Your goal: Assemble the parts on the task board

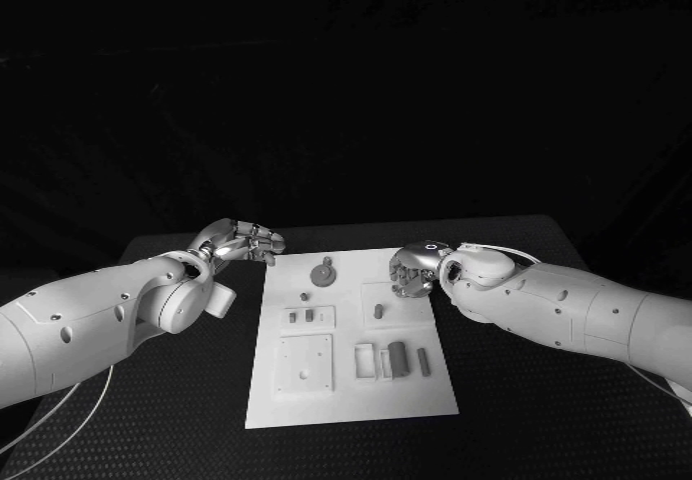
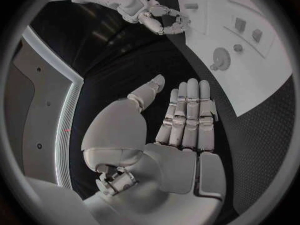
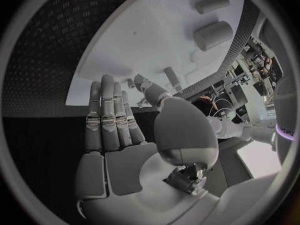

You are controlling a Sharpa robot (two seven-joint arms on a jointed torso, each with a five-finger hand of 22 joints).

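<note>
— Where is the board?
— The board (image 1: 352, 400) lies flat mid-table, grey parts (image 1: 392, 360) set in its recesses.
— Your left hand?
— My left hand (image 1: 242, 242) hovers off the board's far left corner, fingers straight, pressed together, holding nothing.
— Right hand?
— My right hand (image 1: 417, 268) hangs over the far right edge, fingers extended, empty.

Dim, colourless scene: black surroundings swallow detail, the white task board (image 1: 353, 340) glows brightest, and both wrist views bend strongly toward their rims
</note>
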